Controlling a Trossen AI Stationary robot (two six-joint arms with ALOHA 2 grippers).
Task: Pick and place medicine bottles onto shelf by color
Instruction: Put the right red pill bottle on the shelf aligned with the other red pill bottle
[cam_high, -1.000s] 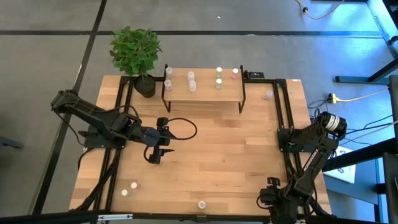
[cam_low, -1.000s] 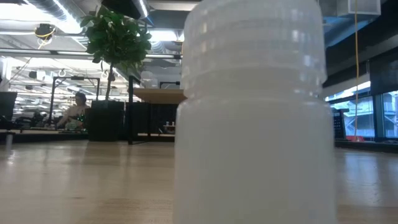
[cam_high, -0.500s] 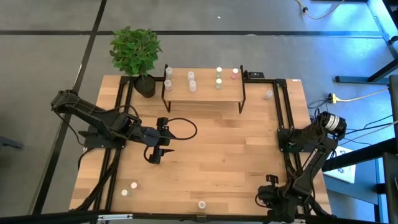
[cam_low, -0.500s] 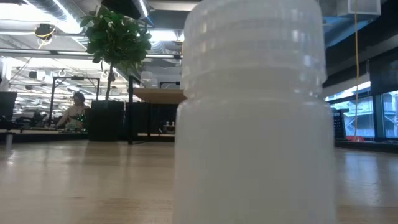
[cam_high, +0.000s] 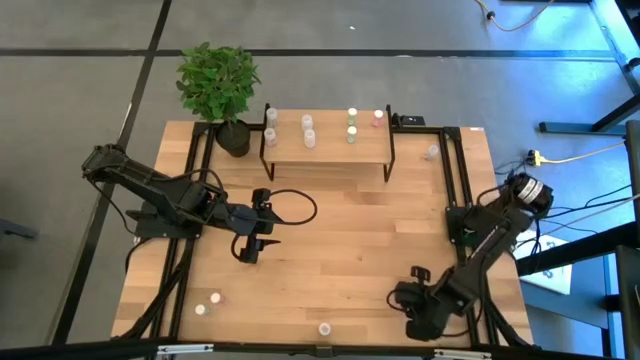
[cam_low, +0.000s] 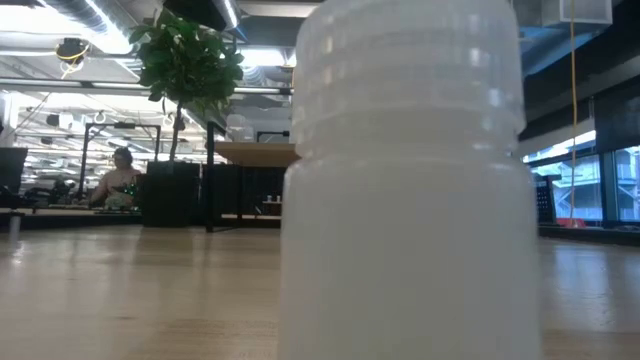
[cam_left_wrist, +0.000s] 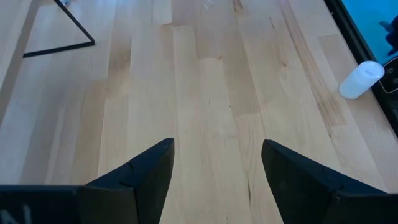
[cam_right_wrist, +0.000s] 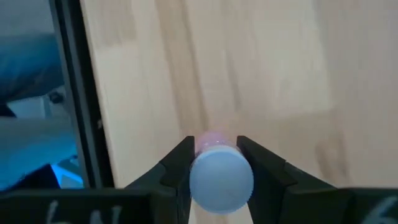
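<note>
A small pink whitish-capped medicine bottle (cam_right_wrist: 214, 176) is clamped between the right gripper (cam_high: 413, 318) fingers, which has swung inward at table's 5 o'clock. Transport to the light-wood shelf (cam_high: 330, 148) at 12 o'clock is judged next. Left gripper (cam_left_wrist: 216, 168) is held open, empty.

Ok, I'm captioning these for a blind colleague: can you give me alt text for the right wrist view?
The right gripper is shut on a small pink medicine bottle with a whitish cap, one dark finger on each side of it. Under it lies the light wooden table, with a black frame rail running along its edge.
</note>
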